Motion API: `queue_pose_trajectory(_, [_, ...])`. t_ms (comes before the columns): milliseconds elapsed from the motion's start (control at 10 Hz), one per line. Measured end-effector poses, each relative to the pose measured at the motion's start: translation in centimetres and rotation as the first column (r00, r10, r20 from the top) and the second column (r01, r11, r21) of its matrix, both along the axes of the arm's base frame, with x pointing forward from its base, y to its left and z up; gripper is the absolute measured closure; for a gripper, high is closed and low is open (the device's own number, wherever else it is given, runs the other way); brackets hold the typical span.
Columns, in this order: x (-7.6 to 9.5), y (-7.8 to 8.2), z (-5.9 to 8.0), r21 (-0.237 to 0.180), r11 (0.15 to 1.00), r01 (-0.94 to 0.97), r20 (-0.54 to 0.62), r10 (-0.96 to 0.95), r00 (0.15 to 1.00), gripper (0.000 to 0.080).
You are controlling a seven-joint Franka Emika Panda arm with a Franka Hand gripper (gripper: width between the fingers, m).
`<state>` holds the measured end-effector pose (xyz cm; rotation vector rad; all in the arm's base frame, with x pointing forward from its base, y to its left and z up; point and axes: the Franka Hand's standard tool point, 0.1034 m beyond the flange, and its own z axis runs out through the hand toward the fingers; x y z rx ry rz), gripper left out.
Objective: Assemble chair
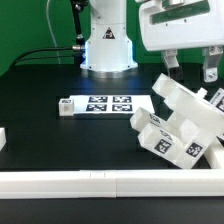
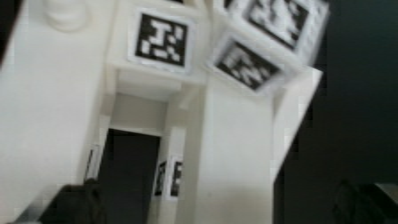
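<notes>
The pincer (image 1: 192, 68) stood wide and empty above the tilted chair (image 1: 180, 125) on the exterior view's right; lowered off-centre, it might strike the chair and tip it over

Table (image 1: 40, 140): flat matte black top, fills the middle of the exterior view from the left edge to the right; backdrop (image 1: 30, 25): plain green surface, upper left of the frame, meets the table's far edge along a slanted line; rail (image 1: 60, 183): long, plain white, runs across the lower frame along the table's near edge, seam near its middle; marker board (image 1: 105, 104): lies flat on the table, centre of frame; light: bright, even; white surfaces glare.
</notes>
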<state>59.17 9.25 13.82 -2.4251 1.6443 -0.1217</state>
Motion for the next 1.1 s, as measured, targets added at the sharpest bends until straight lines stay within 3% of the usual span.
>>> queue_pose_trajectory(300, [-0.1, -0.6, -0.8, -0.014, 1.000, -0.002, 0.001, 0.002, 1.000, 0.0151])
queue_pose_trajectory(800, [0.4, -4.9, -2.7, -0.070, 0.997, -0.041, 0.018, 0.042, 0.999, 0.0151])
queue_pose_trajectory(1100, [1.8, -4.8, -3.0, -0.079, 0.996, -0.044, 0.028, 0.047, 0.999, 0.0151])
